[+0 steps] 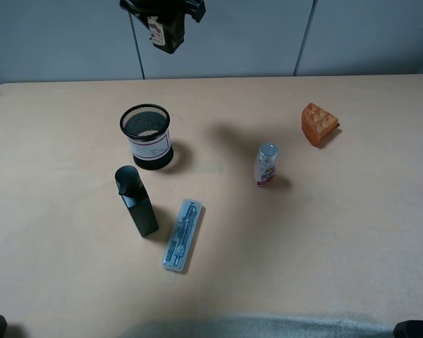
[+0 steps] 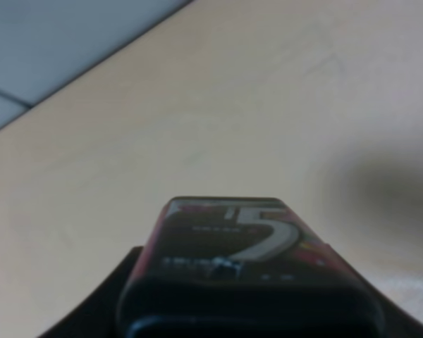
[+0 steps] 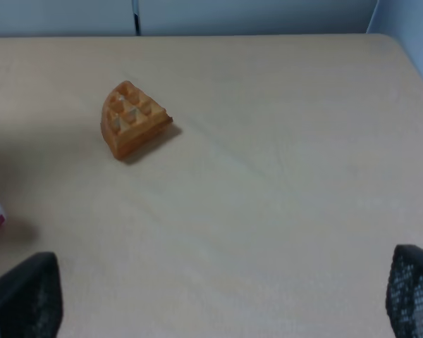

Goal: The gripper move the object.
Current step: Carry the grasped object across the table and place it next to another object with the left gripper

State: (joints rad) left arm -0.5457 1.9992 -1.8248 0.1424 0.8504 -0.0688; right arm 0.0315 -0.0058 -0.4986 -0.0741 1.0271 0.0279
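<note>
Pale beige counter [image 1: 303, 253] with rounded corners, grey panelled wall [image 1: 225, 35] behind. High over the far edge, left of centre: left tool [image 1: 162, 13], black, clamped on the object [image 1: 169, 35] and holding it clear of the counter.

From the high camera, small, black and boxy, with a white tag-like label on the face turned leftward. From the left wrist camera, close and blurred: object [image 2: 229, 260] with a rounded dark end, a glossy face printed with a large pale "5", a reddish tint along both side edges, and small pale lettering too soft to read. Dark tool parts flanking it.

Down on the counter, nearest below: black mesh cup [image 1: 146, 136], upright, with a white label band around its lower half. Nearer the camera, a slim black bottle [image 1: 136, 201], upright, taller than the cup. Just beside it on the right, a clear flat case [image 1: 183, 234] lying down, metal instruments inside. Toward the middle, a small clear bottle [image 1: 266, 164] with a silver cap and red-patterned label, upright. Well apart, far right: an orange waffle-like wedge [image 1: 319, 124].

Right tool [image 3: 217, 294]: mesh-textured fingers [image 3: 21, 299] spread wide, nothing between them, over bare counter, with the same orange wedge [image 3: 132, 118] well ahead.
</note>
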